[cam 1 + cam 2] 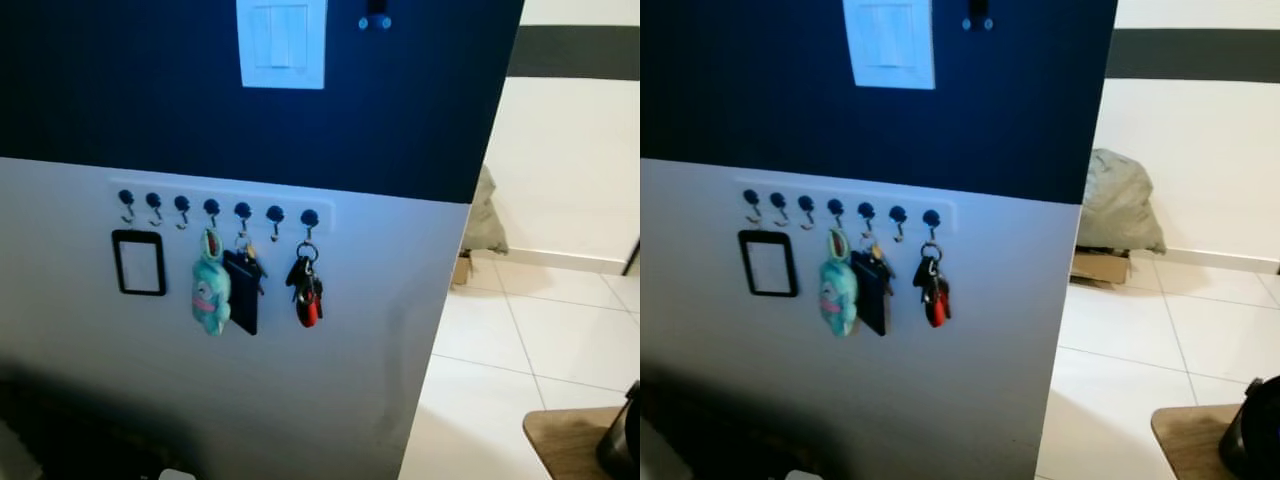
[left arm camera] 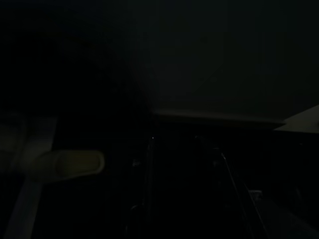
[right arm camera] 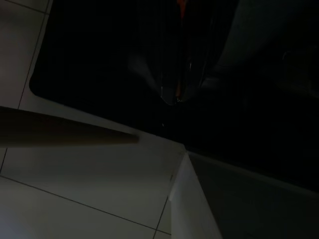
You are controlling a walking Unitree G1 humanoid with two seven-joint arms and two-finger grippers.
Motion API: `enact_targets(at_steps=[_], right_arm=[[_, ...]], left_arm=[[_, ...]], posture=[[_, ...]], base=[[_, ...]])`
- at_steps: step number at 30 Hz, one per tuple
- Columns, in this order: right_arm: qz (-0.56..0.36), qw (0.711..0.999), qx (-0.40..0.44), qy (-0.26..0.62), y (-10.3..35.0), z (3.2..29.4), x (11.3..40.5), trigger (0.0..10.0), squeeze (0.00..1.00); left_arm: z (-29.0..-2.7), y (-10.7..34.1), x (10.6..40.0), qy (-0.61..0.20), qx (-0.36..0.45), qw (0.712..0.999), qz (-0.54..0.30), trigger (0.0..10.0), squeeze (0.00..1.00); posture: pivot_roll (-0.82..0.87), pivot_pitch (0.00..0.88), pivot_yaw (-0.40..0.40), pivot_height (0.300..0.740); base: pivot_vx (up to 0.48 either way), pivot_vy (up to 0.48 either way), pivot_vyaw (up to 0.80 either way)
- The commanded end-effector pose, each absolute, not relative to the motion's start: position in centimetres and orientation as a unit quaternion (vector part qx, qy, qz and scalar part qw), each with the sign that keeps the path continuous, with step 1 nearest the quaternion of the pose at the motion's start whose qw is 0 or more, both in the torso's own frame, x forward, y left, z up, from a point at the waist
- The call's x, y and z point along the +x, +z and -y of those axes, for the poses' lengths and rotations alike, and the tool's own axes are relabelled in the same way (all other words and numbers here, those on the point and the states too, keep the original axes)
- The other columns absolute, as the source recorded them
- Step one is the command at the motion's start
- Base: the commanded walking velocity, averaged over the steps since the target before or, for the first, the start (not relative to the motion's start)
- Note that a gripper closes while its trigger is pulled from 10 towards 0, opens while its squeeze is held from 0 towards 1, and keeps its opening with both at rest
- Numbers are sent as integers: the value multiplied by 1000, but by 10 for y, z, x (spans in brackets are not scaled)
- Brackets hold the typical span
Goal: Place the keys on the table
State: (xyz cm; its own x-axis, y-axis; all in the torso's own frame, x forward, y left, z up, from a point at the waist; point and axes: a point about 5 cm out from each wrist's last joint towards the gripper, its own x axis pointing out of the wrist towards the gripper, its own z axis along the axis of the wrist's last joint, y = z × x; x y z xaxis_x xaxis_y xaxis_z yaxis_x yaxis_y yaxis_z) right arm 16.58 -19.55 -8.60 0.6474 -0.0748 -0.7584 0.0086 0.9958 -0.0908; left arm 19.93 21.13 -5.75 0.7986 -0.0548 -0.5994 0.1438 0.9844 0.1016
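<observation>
You are facing a wall with a row of hooks (image 1: 212, 210) along a white rail, and the keys (image 1: 306, 290) hang from the hook at the rail's right end, a dark bunch with a red fob, put there so they stay off the floor and easy to lift. Beside them on the rail hang a dark wallet-like holder (image 1: 243, 292) and a turquoise plush charm (image 1: 210, 285), each on its own hook, with a black-framed card holder (image 1: 139, 263) further left. A light switch (image 1: 282, 42) sits higher on the dark upper wall. The counter (image 1: 565, 440) shows as a wooden corner low on your right, well apart from the keys, with a dark object (image 1: 1252, 430) standing on it. Both arms seem to hang idle in shade; I cannot tell whether the left claw or the right claw is apart or together. The keys are not yet lifted, so my guess is you must reach up to the end hook first
</observation>
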Motion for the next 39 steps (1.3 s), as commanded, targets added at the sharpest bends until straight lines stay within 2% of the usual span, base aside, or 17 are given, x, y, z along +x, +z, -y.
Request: enact_targets(at_steps=[1, 7, 31, 39], right_arm=[[-427, 903, -33, -26, -88, 195, 163, 10000, 0], [-427, 903, -30, -26, -88, 194, 163, 10000, 0], [-426, 904, -29, -26, -88, 193, 164, 10000, 0], [-426, 904, -27, -26, -88, 192, 164, 10000, 0]], left_arm=[[-211, -58, 198, -50, 63, 945, -316, 10000, 0], [-210, -58, 200, -48, 57, 946, -314, 10000, 0], [-209, -57, 201, -47, 54, 948, -310, 10000, 0], [-209, -54, 202, -57, 58, 951, -297, 10000, 0]], posture=[[45, 20, 6, 740], [49, 27, 5, 740], [50, 30, 4, 740], [52, 31, 5, 740]], base=[[0, 0, 0], [0, 0, 0], [0, 354, 0], [0, 0, 0]])
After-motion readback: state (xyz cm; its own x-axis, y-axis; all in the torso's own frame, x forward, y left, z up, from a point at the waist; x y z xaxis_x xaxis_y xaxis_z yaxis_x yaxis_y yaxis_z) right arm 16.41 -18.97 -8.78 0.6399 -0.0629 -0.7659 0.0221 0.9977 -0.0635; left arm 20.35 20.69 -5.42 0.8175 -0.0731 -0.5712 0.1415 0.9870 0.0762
